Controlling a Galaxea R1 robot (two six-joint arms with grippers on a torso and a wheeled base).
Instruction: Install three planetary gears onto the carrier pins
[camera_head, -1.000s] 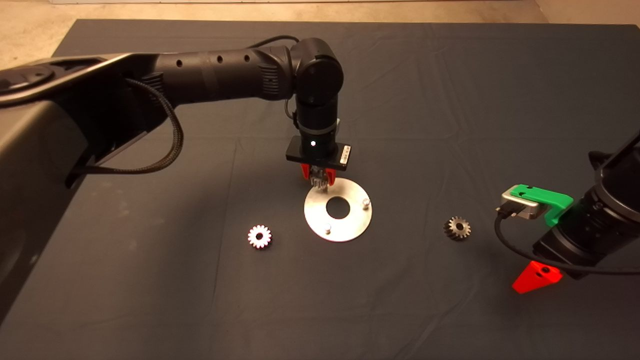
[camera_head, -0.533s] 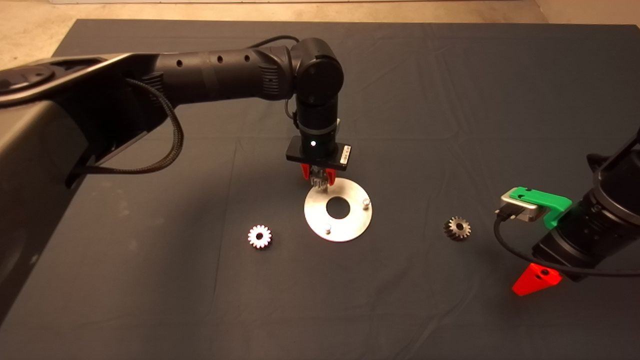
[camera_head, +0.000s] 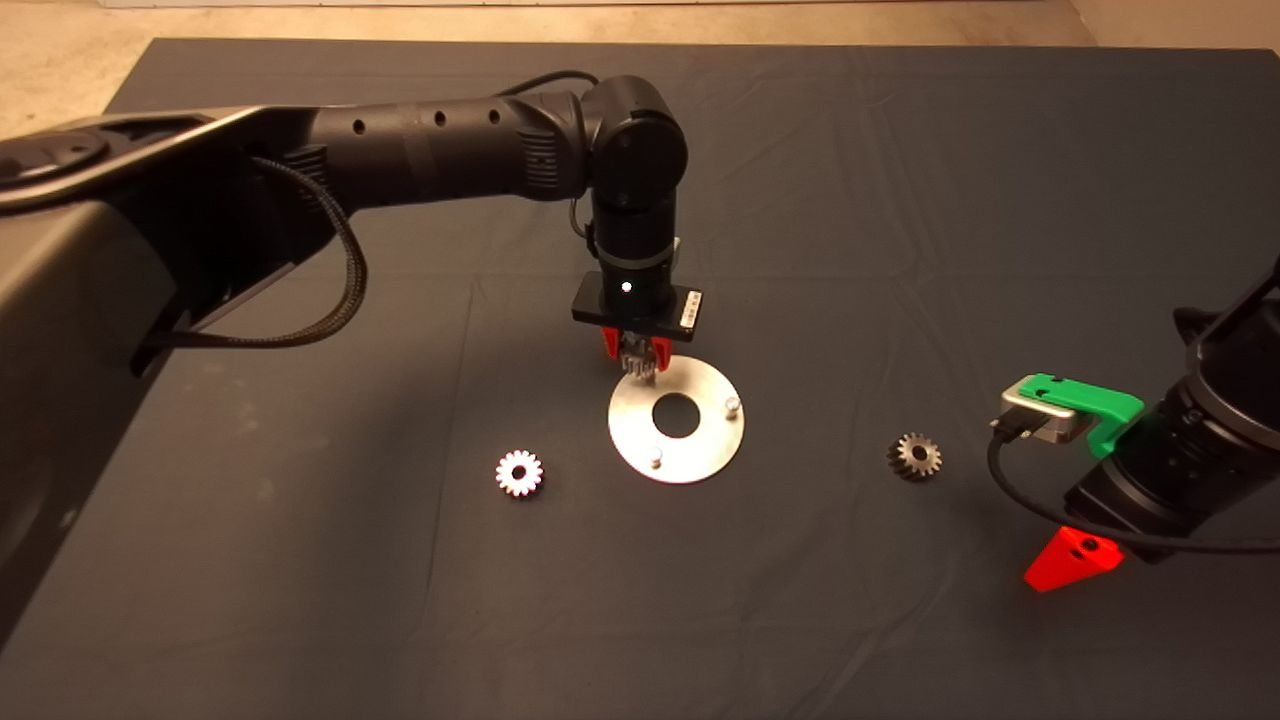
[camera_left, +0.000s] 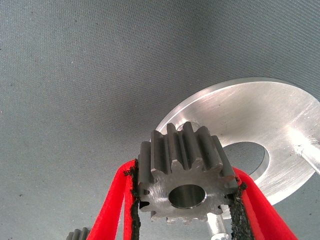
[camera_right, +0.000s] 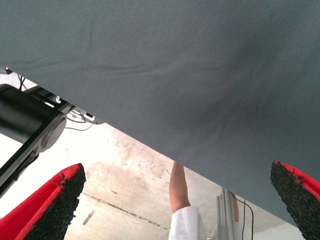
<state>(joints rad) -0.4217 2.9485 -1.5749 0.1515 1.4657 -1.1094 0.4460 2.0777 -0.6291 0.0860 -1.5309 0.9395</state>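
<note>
The shiny round disc (camera_head: 712, 444) lies mid-mat; two carrier pins (camera_head: 732, 406) (camera_head: 654, 459) stand bare on it. My left gripper (camera_head: 636, 364) hangs over the disc's far-left edge, shut on a dark planetary gear (camera_left: 182, 170) held just above the disc (camera_left: 250, 115). A silvery pin (camera_left: 218, 233) shows just beside the held gear, and another pin (camera_left: 311, 154) stands farther off. A silvery gear (camera_head: 519, 473) lies left of the disc and a darker gear (camera_head: 913, 456) lies right of it. My right gripper (camera_right: 175, 200) is open and empty, parked at the mat's right edge.
The left arm (camera_head: 430, 150) reaches across the mat from the left. The right arm's red finger (camera_head: 1070, 556) sits right of the dark gear. In the right wrist view, a person's leg (camera_right: 179, 190) shows beyond the mat's edge.
The right arm has shifted very slightly. The left gripper, the held gear, the disc and the two loose gears have not moved.
</note>
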